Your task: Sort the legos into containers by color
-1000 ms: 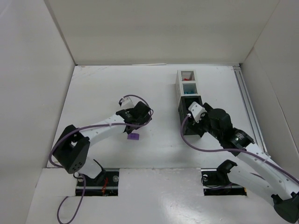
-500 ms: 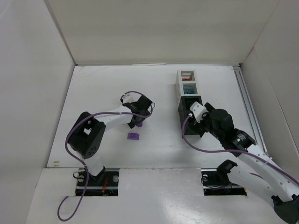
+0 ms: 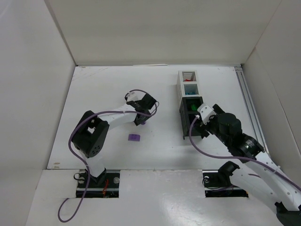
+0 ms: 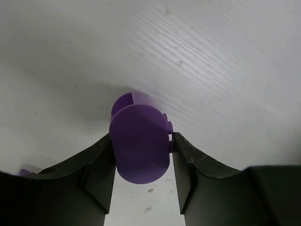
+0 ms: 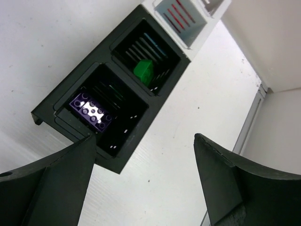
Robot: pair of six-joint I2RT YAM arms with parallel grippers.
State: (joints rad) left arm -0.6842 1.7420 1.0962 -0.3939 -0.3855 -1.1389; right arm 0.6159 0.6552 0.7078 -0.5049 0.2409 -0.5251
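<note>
A round purple lego point(image 4: 137, 129) sits on the white table between my left gripper's point(image 4: 143, 157) black fingers, which press on both of its sides. From above, that gripper point(image 3: 141, 120) is at mid-table, pointing down. A flat purple lego point(image 3: 134, 137) lies just in front of it, apart. The containers point(image 3: 182, 107) form a row at right: the near black bin point(image 5: 120, 155) holds a purple lego point(image 5: 91, 110), the adjoining black bin a green lego point(image 5: 143, 70), and a white bin point(image 5: 162, 7) shows red through its slats. My right gripper point(image 5: 144, 139) hangs open and empty beside the near black bin.
White walls enclose the table on the left, back and right. A metal rail point(image 3: 249, 110) runs along the right side. Purple cables loop over both arms. The left arm's elbow point(image 3: 89, 139) rises near the front left.
My left gripper has moved a short way to the round purple lego and closed on it. The right arm has drawn back, uncovering the bin with the green lego.
</note>
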